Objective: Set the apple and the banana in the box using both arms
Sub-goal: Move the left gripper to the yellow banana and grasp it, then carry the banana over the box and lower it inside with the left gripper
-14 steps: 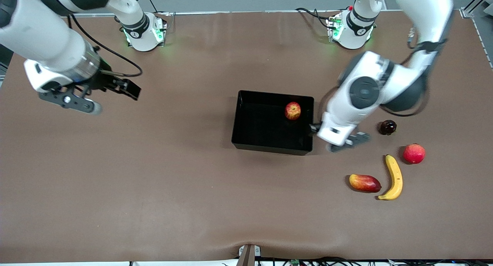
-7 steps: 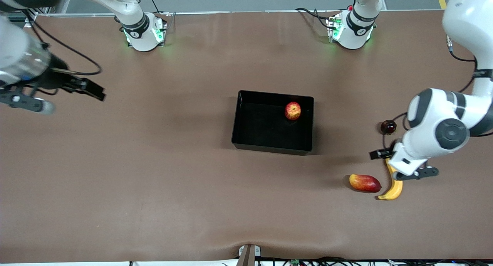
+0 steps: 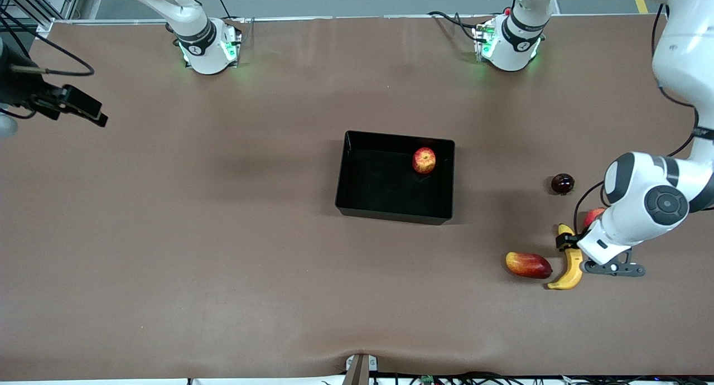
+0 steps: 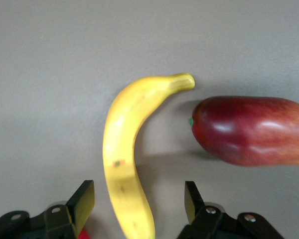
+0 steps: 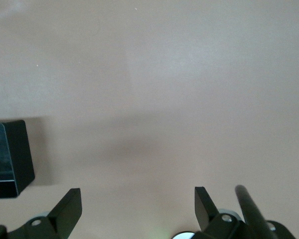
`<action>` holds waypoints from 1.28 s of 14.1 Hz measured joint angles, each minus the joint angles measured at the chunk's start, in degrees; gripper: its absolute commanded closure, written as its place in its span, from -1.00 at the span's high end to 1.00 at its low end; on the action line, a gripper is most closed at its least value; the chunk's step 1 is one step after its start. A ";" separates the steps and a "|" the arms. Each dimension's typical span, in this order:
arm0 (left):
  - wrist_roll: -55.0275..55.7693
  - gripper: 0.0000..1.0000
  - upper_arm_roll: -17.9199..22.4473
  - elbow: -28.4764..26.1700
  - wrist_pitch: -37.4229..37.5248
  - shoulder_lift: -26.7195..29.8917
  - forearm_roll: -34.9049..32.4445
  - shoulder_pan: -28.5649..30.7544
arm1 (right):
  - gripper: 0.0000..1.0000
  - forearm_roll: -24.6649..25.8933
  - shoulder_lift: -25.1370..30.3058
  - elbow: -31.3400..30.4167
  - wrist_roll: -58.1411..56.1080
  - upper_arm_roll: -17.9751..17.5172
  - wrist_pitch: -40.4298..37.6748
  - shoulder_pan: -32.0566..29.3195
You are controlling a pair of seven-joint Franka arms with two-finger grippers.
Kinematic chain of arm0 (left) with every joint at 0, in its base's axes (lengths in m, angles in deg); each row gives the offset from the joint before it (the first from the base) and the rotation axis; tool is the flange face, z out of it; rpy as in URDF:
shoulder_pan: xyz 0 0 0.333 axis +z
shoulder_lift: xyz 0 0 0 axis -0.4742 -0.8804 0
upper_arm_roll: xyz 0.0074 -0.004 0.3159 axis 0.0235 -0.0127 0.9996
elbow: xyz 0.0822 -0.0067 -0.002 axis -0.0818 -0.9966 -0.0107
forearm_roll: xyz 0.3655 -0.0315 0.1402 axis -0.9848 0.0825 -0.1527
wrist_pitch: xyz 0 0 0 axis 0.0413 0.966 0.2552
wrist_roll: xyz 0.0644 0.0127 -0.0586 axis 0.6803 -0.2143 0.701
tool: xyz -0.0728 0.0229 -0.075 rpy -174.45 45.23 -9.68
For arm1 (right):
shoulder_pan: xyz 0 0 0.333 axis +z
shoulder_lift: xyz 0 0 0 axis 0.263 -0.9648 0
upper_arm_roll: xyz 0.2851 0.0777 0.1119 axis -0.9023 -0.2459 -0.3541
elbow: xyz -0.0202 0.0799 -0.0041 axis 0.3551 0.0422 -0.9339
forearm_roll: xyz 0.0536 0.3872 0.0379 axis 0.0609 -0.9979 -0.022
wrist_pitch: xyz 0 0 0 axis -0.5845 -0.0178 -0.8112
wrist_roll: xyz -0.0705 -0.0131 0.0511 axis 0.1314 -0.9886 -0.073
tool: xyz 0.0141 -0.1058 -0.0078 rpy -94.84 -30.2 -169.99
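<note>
The apple [image 3: 424, 160] lies in the black box [image 3: 385, 188], in the corner toward the left arm's end and the bases. The banana [image 3: 573, 263] lies on the table toward the left arm's end, nearer the front camera than the box. My left gripper [image 3: 580, 254] is low over the banana's middle, open, with a finger on either side of the banana [image 4: 122, 159]; its jaws stand apart from it [image 4: 138, 201]. My right gripper [image 5: 138, 206] is open and empty over bare table at the right arm's end, and it is mostly cut off at the front view's edge.
An elongated red-yellow fruit [image 3: 527, 264] lies beside the banana's tip, also in the left wrist view [image 4: 254, 129]. A pinkish-red round fruit [image 3: 592, 216] is partly hidden under the left arm. A small dark fruit [image 3: 562, 183] lies nearer the bases. A box corner [image 5: 7, 159] shows in the right wrist view.
My left arm has swung from beside the box to over the banana and come down around it. My right arm has drawn back toward its end of the table, nearly out of the front view.
</note>
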 measured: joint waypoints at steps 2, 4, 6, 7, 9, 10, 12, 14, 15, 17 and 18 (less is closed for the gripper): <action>-2.09 0.37 1.37 1.78 -1.54 -2.78 -0.04 -0.03 | 1.00 0.00 1.61 -1.94 -1.86 -0.01 0.10 -0.47; -3.32 -0.43 2.90 2.76 -3.03 -4.33 -0.08 -0.04 | 1.00 0.00 2.37 -2.75 -3.44 -0.20 0.26 -0.46; -3.53 -1.00 3.45 2.92 -3.99 -5.19 -0.08 -0.04 | 1.00 0.00 2.40 -3.06 -5.66 -0.18 0.77 -0.92; -3.53 -1.00 3.46 2.95 -4.17 -5.40 -0.08 -0.08 | 1.00 0.00 2.39 -3.21 -6.60 -0.18 0.92 -1.41; -3.56 -1.00 3.31 3.60 -4.29 -5.26 -0.08 -0.17 | 1.00 0.00 2.40 -3.29 -7.57 -0.14 0.97 -2.08; -3.65 -1.00 3.25 3.95 -4.29 -4.95 -0.08 -0.17 | 1.00 0.00 2.40 -3.29 -7.68 -0.14 0.97 -2.17; -3.95 -1.00 2.71 4.15 -3.66 -3.55 -0.08 0.01 | 1.00 0.00 2.40 -3.32 -7.88 -0.15 0.96 -2.19; -3.98 -1.00 0.44 4.34 1.03 -0.65 -0.01 0.23 | 1.00 0.01 2.39 -3.35 -9.61 -0.15 0.96 -2.38; -3.97 -1.00 -1.31 4.41 4.84 1.51 0.55 0.26 | 1.00 0.06 2.40 -3.36 -10.68 -0.14 0.97 -2.57; -3.93 -1.00 -5.01 3.97 11.83 6.90 3.26 0.09 | 1.00 0.25 2.40 -3.40 -11.64 -0.14 0.96 -2.83; -3.61 -1.00 -6.87 3.30 14.87 9.73 4.53 -0.05 | 1.00 0.34 2.40 -3.44 -11.74 -0.14 0.96 -2.90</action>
